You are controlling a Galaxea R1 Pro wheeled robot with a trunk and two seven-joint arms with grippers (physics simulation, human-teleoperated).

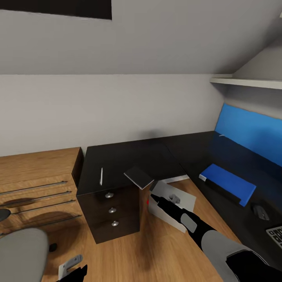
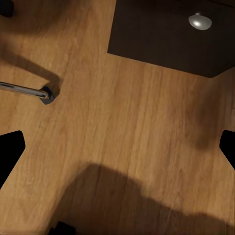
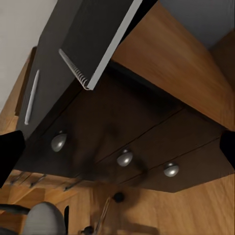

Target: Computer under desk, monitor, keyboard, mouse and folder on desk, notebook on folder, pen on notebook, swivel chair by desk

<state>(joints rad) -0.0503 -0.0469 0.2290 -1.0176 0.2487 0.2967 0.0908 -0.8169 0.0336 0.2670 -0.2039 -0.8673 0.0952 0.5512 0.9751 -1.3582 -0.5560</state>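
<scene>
Notebook [image 1: 138, 177] step looks up: right tool [image 1: 152, 197], spread and empty beside it, needs lifting over it; left tool's [image 1: 80, 270] spread and empty too.

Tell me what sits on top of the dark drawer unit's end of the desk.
On the desk top above the drawer unit lie the pen and the notebook, which overhangs the front edge. What is under the notebook is covered.

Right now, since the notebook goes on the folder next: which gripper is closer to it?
Right. The right gripper sits just below the notebook overhanging the desk edge; the left gripper hangs low over the floor.
</scene>
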